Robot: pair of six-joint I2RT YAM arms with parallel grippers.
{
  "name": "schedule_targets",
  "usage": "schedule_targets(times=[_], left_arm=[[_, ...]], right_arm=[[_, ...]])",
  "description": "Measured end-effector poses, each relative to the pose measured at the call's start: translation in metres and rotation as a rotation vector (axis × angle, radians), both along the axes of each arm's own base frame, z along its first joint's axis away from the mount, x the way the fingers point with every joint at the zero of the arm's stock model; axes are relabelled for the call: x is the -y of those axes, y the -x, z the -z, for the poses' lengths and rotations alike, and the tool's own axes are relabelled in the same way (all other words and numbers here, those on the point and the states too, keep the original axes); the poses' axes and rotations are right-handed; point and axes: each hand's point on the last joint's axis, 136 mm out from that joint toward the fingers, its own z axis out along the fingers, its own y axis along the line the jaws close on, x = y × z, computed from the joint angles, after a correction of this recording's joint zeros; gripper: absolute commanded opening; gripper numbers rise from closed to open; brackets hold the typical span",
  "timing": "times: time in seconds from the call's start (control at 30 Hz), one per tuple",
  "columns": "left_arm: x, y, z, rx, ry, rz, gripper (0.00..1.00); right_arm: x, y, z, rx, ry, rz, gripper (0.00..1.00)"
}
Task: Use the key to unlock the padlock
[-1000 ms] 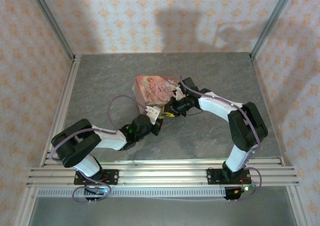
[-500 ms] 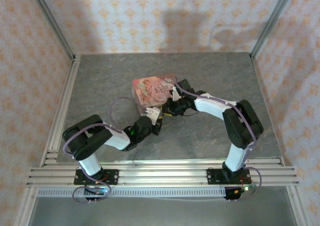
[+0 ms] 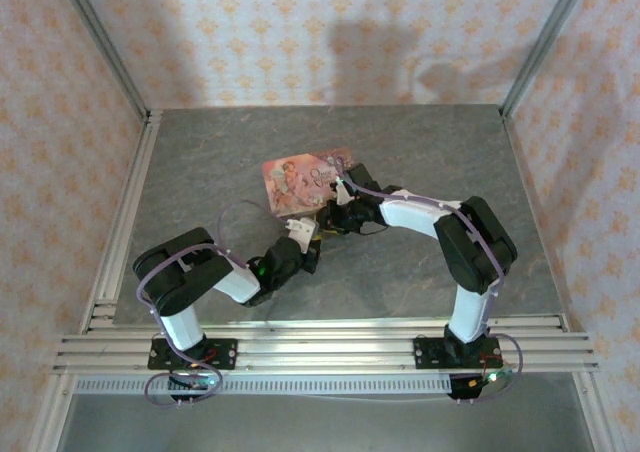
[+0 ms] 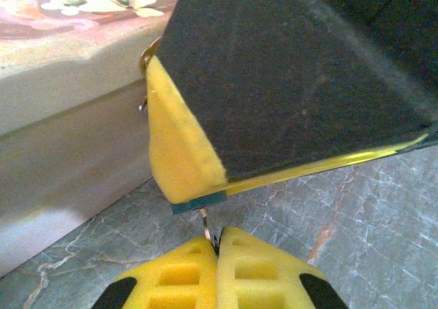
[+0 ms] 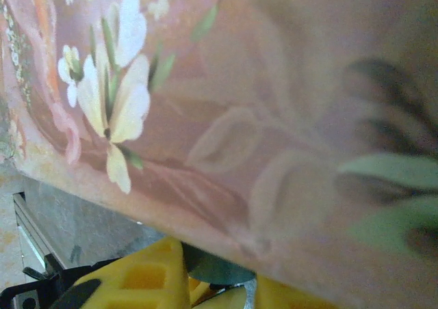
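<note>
Low, the left arm (image 3: 230,277) (fingers (image 4: 178,281) pinching key (image 4: 205,221)) faces the right arm (image 3: 420,212).

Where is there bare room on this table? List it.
Free: the table strip between the tin and back wall; the left stretch beside the rail. Crowded: the tin's near side, where left hand and right hand meet.

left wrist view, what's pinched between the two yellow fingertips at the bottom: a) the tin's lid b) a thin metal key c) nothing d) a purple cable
B: the left gripper is shut on the key, whose thin shaft runs up to the teal padlock.
</note>
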Motion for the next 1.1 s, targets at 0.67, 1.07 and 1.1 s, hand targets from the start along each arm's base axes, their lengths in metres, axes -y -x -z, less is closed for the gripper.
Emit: schedule_targets(times=[0.67,1.07,1.1], left_arm=[[0.006,0.016,0.008,-0.081,0.09,0.103,0.0],[0.005,0.018,0.011,-0.096,0.084,0.11,0.0],[0.005,0.018,0.012,-0.098,0.082,0.109,0.0]], right_arm=[[0.006,0.0,-0.008,-0.055,0.004,0.11,0.47],[0.013,0.002,-0.002,-0.041,0.065,0.142,0.48],[0.013,0.003,-0.002,-0.038,0.07,0.144,0.48]])
